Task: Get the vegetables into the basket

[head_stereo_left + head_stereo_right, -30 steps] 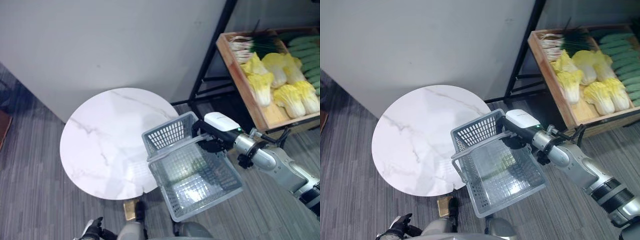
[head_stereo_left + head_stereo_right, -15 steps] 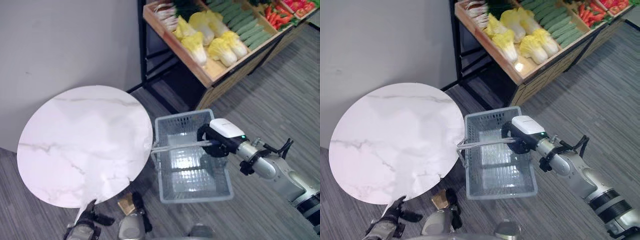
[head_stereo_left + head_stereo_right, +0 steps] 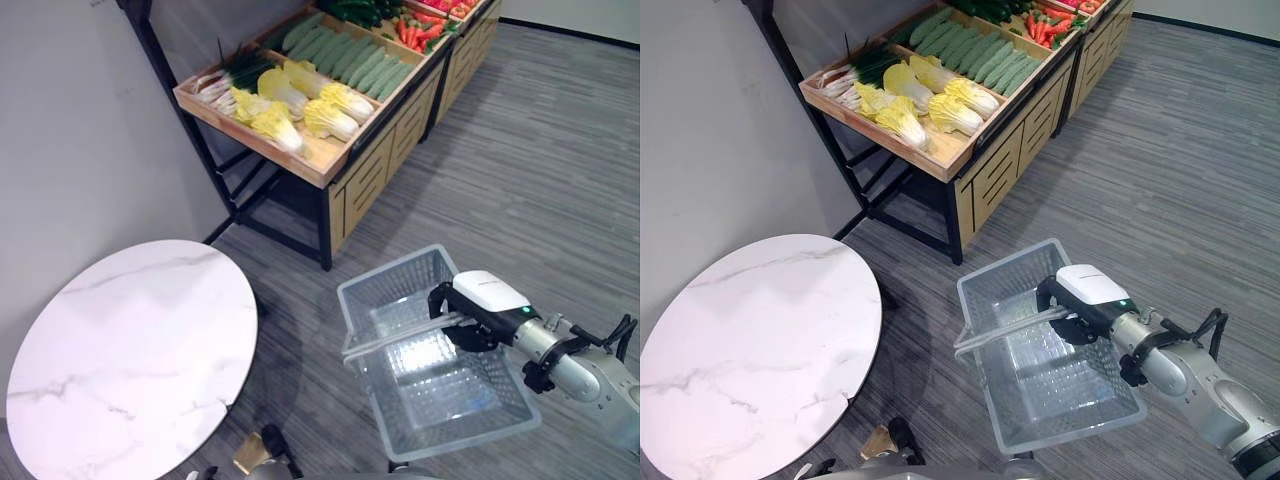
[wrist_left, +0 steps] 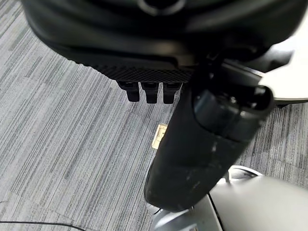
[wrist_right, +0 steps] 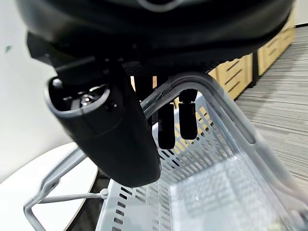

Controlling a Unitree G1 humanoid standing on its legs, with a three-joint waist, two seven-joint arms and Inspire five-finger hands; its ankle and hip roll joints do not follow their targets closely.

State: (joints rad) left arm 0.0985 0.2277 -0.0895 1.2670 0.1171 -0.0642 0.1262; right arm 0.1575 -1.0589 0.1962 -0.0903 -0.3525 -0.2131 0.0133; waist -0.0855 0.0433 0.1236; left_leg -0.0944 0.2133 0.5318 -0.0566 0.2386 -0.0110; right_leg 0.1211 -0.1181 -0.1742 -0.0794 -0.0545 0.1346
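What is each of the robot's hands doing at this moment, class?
Left hand: fingers open, holding nothing.
Right hand: shut on the handle of the grey plastic mesh basket, carrying it above the floor.

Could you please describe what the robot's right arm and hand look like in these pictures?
The right arm is silver-grey metal in rounded segments, with black rings at the joints and a thin black cable looping beside the wrist. The right hand is dark, nearly black, with a smooth white cover on top bearing a small green light. In its wrist view the thumb is a thick, glossy black shape.
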